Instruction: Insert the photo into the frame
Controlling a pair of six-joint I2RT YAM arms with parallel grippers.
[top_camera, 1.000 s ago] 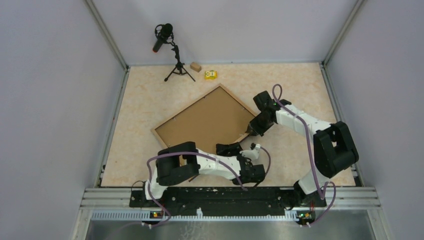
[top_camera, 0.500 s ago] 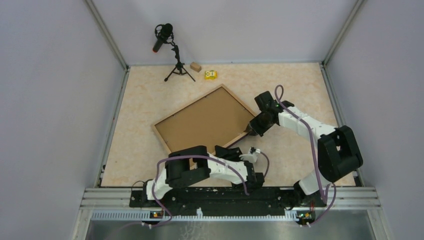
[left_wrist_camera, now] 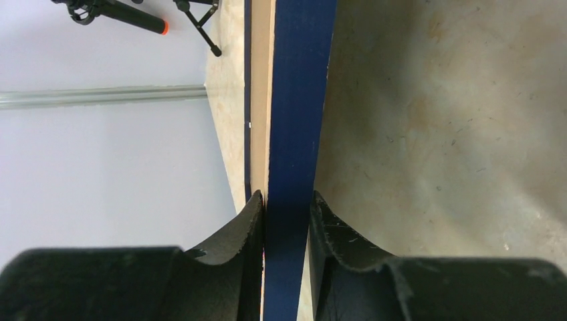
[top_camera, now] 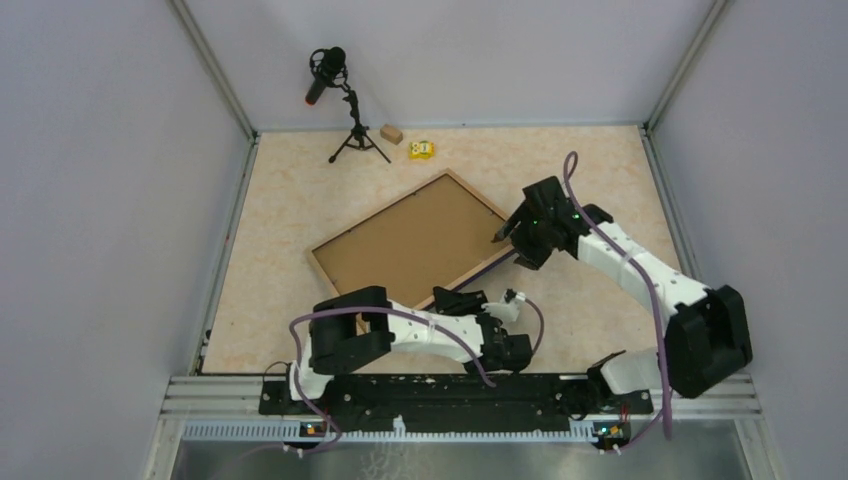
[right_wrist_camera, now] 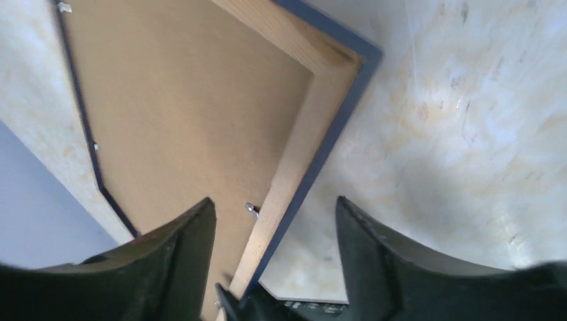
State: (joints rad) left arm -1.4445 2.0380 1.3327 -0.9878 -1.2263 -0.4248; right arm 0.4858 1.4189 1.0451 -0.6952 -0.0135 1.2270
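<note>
The frame (top_camera: 375,212) lies back side up in mid-table, turned like a diamond, with a plain brown backing board (top_camera: 415,240) filling it. The photo is hidden. My left gripper (top_camera: 452,298) is shut on the middle of the frame's near right edge. In the left wrist view the dark blue rim (left_wrist_camera: 297,100) runs straight between the fingers of this gripper (left_wrist_camera: 287,207). My right gripper (top_camera: 505,232) hovers open just over the frame's right corner. In the right wrist view the light wood rim (right_wrist_camera: 301,154) and board (right_wrist_camera: 180,100) pass untouched between the spread fingers of that gripper (right_wrist_camera: 274,214).
A microphone on a small tripod (top_camera: 335,90) stands at the back left. A small wooden block (top_camera: 391,133) and a yellow object (top_camera: 421,150) lie near the back wall. Grey walls enclose the table on three sides.
My right gripper has opened, let go of the frame's right corner and risen slightly. My left gripper has closed onto the middle of the frame's near right edge.
</note>
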